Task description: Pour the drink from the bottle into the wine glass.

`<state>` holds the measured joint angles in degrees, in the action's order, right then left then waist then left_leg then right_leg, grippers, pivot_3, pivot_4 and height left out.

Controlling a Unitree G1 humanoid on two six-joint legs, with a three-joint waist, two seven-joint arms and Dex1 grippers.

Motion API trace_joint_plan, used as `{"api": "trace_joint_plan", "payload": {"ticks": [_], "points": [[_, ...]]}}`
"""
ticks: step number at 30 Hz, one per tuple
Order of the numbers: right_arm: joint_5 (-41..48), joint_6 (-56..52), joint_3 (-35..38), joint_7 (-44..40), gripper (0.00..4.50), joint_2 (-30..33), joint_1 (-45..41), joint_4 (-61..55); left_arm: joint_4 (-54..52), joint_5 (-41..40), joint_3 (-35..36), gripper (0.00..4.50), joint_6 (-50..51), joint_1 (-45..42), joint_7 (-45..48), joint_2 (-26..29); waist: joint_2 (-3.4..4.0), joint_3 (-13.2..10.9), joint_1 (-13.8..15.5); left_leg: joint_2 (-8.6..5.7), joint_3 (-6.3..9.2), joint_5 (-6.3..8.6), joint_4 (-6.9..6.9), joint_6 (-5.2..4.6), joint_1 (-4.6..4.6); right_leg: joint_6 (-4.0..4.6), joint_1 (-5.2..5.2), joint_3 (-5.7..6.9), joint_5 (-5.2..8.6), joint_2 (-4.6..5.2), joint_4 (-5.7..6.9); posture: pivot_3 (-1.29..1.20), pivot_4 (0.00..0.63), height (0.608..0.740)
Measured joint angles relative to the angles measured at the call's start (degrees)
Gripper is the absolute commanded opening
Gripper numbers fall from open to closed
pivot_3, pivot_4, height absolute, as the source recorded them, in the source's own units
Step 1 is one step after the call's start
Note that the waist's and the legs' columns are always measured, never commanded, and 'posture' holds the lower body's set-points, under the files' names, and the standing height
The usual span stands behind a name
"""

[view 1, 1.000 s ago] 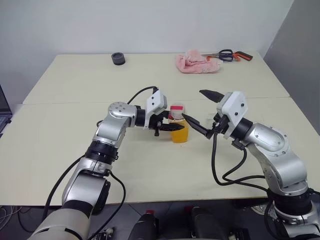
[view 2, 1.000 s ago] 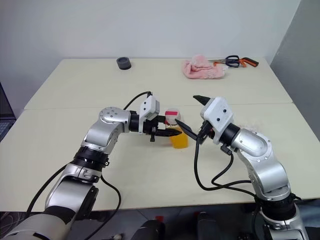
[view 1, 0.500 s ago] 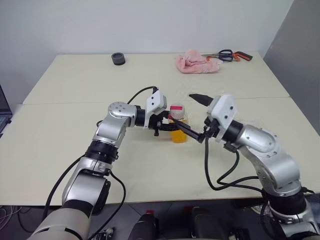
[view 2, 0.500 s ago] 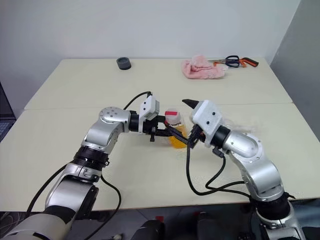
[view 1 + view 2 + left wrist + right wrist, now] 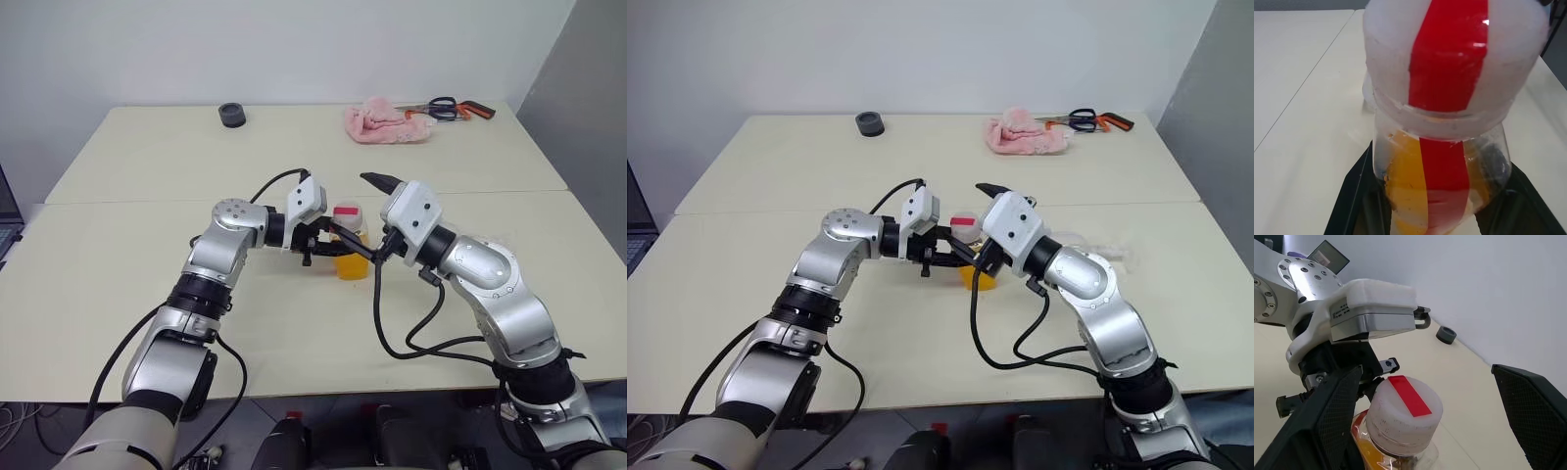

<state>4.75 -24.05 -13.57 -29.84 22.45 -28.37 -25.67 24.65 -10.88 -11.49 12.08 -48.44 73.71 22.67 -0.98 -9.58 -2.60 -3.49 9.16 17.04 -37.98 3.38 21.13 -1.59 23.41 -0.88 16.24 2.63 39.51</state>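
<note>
Bottle (image 5: 350, 250) in closed left jaws, open right jaws astride its white cap (image 5: 1405, 415); pink cloth (image 5: 384, 123), scissors (image 5: 446, 107) far behind.

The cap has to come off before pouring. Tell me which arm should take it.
The right. The left gripper is shut on the bottle, steadying it on the table. The right gripper is open, its fingers either side of the white cap.

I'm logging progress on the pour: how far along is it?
Done: the left gripper is shut on the bottle, standing on the table. In hand: the open right gripper straddles its white cap, which is on. Left: uncapping and pouring the drink; no pouring is under way.
</note>
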Motion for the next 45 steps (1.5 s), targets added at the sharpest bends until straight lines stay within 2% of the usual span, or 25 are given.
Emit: {"api": "trace_joint_plan", "payload": {"ticks": [45], "points": [[1.8, -1.5, 3.1, -0.7, 4.50, 1.6, 4.0, -2.1, 0.0, 0.0, 0.0, 1.69, 0.0, 0.0, 0.3, 0.0, 0.00, 0.0, 0.0, 0.00, -0.01, 0.00, 0.00, 0.00, 0.00, 0.00, 0.00, 0.00, 0.00, 0.00, 0.01, 0.00, 0.150, 0.740]]}}
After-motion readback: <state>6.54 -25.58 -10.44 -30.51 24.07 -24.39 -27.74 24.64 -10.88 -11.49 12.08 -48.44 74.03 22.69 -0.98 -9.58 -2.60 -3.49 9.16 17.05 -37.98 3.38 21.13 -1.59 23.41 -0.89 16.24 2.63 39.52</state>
